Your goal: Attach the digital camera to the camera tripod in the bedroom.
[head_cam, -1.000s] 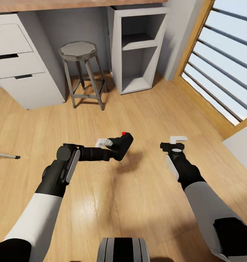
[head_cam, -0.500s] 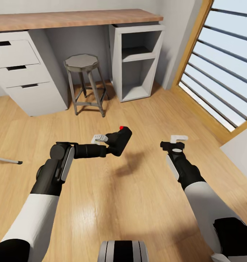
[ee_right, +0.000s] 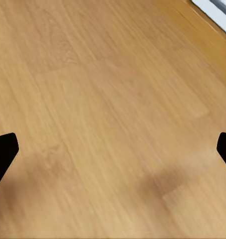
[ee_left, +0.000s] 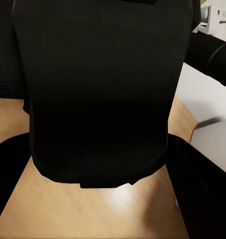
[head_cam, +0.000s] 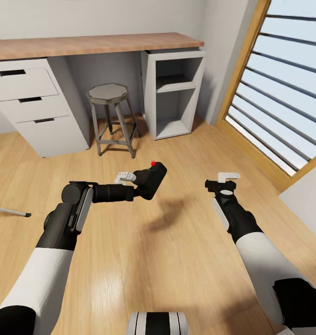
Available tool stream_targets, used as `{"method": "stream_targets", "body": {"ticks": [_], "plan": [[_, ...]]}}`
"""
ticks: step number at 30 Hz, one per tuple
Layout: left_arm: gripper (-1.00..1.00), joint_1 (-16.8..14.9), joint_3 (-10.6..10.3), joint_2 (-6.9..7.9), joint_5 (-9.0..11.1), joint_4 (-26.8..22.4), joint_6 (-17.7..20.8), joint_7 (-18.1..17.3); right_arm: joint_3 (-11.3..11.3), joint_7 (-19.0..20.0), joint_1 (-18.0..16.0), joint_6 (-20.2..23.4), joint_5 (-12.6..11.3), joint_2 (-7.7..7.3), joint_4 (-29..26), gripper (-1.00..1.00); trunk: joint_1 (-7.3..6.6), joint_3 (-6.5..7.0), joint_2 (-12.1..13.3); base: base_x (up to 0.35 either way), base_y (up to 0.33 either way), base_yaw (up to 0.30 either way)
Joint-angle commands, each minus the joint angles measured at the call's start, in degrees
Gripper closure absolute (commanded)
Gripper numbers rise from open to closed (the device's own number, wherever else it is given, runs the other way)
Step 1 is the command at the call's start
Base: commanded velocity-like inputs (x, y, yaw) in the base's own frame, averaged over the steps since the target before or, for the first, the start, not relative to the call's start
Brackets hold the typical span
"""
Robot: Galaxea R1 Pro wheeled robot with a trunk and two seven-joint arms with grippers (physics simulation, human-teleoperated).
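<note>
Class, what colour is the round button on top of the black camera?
Bright red button on the matte-black camera; head view shows it best.

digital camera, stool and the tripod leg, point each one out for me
digital camera [head_cam: 151, 180]: head view, on the black body below the red button, held in the left gripper.
stool [head_cam: 108, 92]: head view, on the grey seat top.
camera tripod [head_cam: 9, 211]: head view, on the thin silver leg by the picture's left edge.

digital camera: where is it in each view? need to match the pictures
Head view: digital camera at centre, held off the floor in the left claw, red button on top.
Left wrist view: its black body takes up most of the picture, close up.
Right wrist view: not in it.
Shared landmark: the wood plank floor, also seen in the right wrist view.
</note>
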Motion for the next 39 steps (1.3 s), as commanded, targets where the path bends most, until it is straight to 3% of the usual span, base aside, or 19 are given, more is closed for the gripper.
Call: {"method": "stream_targets", "body": {"ticks": [1,39], "plan": [[1.00,0.0,-0.1,-0.01,0.2,-0.1,0.5,0.0,0.4,-0.5,0.0,0.3,-0.4,-0.09,-0.1,-1.00,-0.03,0.19,0.0,0.000,0.000,0.000],[1.00,0.0,0.0,-0.02,0.2,-0.1,0.5,0.1,0.4,-0.5,0.0,0.3,-0.3,-0.09,-0.1,-1.00,-1.01,8.60,0.5,0.000,0.000,0.000]]}}
